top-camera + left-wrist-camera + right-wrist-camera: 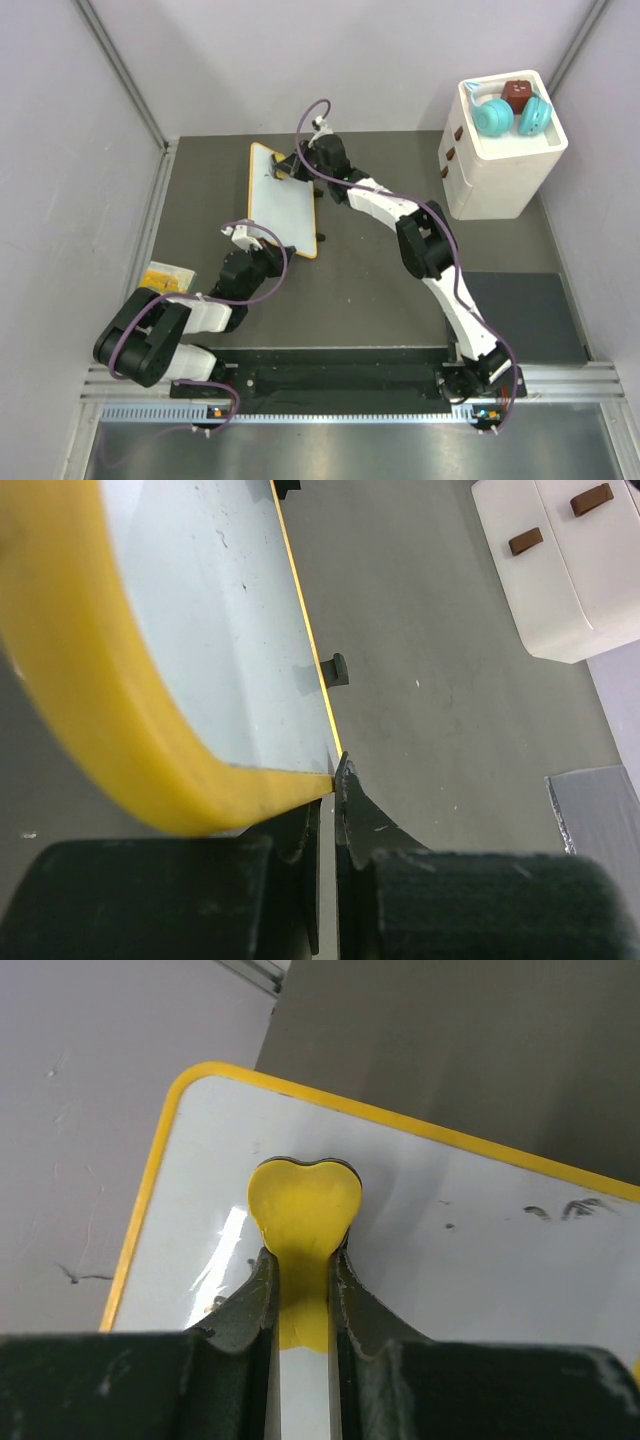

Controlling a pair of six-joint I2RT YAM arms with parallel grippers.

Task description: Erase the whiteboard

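One container in view: white drawer unit (pixel 495 180) at the far right of the table (pixel 370 290), with three brown handles (pixel 451 154) on its front. Its open top tray holds two teal round items (pixel 492 117) and a brown cube (pixel 517 94); we can't tell what's in the drawers.

Whiteboard (pixel 283 205) stands raised on its feet at centre-left of the table, long axis running away from the arm bases, well apart from the drawer unit. Left gripper (pixel 338 780) is clenched on the board's near corner, yellow frame pinched between the fingers. Right gripper (pixel 303 1260) is at the far end, grasping a yellow bone-shaped piece (pixel 305 1195) whose rounded head sits on the white face near a rounded corner. A few black marks (pixel 560 1210) are just beside it on the board. Two black feet stick out from the board's edge.

Surface: dark grey tabletop, darker mat (pixel 520 315) at the near right, small yellow packet (pixel 166 276) at the near left beside the left arm. Pale lilac walls (pixel 60 150) on three sides; metal rail (pixel 350 385) along the near edge carries both bases.
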